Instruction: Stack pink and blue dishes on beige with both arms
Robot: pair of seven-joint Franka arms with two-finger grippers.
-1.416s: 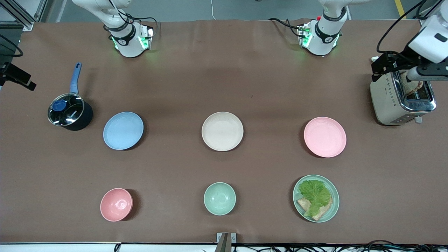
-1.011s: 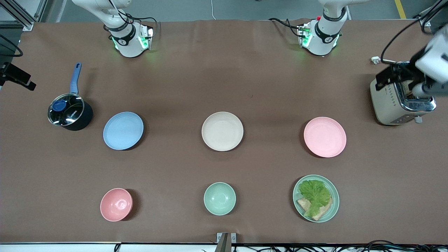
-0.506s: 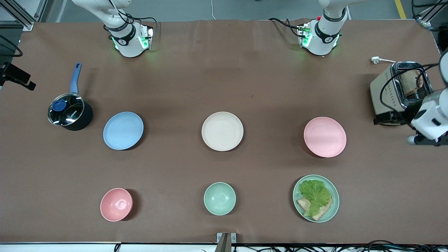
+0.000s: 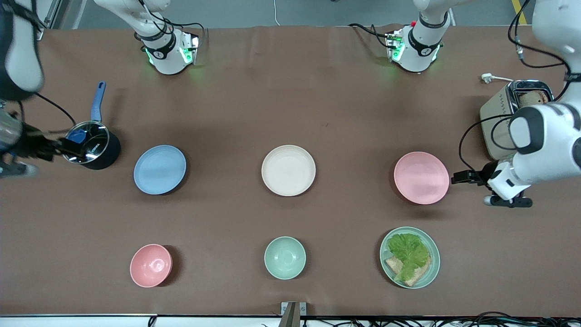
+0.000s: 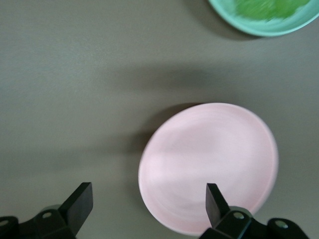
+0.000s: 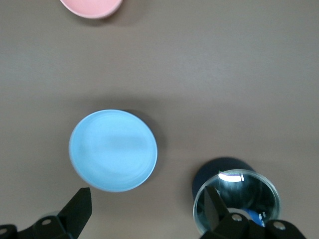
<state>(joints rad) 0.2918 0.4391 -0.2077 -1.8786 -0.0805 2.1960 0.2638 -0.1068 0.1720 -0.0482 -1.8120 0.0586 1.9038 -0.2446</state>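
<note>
The pink plate (image 4: 421, 177) and blue plate (image 4: 160, 169), set at either end of the beige plate (image 4: 288, 170), look light, stiff and slippery, so thin rims are best pinched by the spread-apart left gripper (image 4: 458, 177) and right gripper (image 6: 147, 211).

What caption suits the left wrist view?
Left gripper, fingers open, hovers beside the pink plate; the lettuce plate edges in.

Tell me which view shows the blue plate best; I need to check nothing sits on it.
The front view: the blue plate lies whole, sharp and bare, beside the saucepan. The right wrist view also shows it whole but softer. The left wrist view shows only the pink plate and part of the lettuce plate.
</note>
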